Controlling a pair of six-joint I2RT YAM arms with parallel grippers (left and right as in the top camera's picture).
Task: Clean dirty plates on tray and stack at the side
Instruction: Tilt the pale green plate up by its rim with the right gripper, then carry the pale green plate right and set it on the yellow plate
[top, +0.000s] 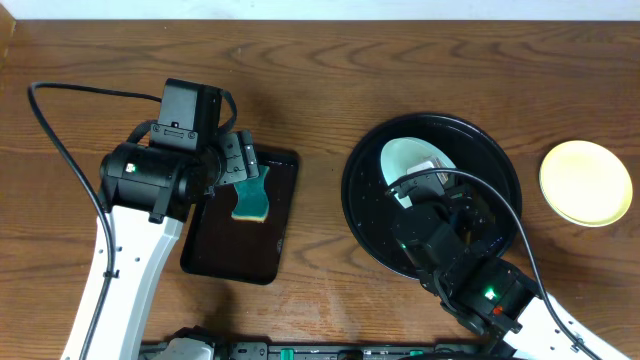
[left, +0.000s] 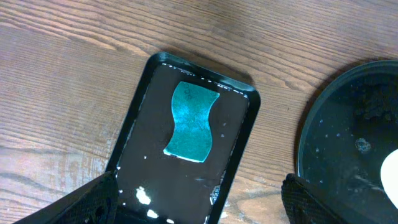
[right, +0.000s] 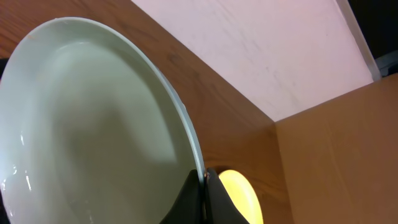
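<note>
- Dark brown wood-grain tabletop (top: 320, 60) fills the overhead view, and a pale pink wall (right: 261, 50) rises behind it in the right wrist view.
- At 9 o'clock on the tabletop lies a rectangular black tray (left: 143, 143) with a wet, glossy floor.
- A teal sponge (left: 191, 122) with a pinched waist lies flat on that tray, toward its 12 o'clock end.
- Above the tray hangs the left tool (left: 200, 186). Its two fingers are spread wide, both over the tray, and they hold nothing.
- Right of centre sits the tray (top: 500, 170), large, round and black with a raised rim and pale specks on its floor.
- Over this tray's 11 o'clock part is a mint plate (top: 412, 158), steeply tilted in the right wrist view. I cannot tell whether its far edge touches the tray.
- Pinching that plate's rim is the right tool (right: 204, 186), reaching in from 5 o'clock with both fingers closed on the edge.
- At 3 o'clock, just beside the round tray and apart from it, a yellow plate (top: 585, 182) rests flat on bare wood.
</note>
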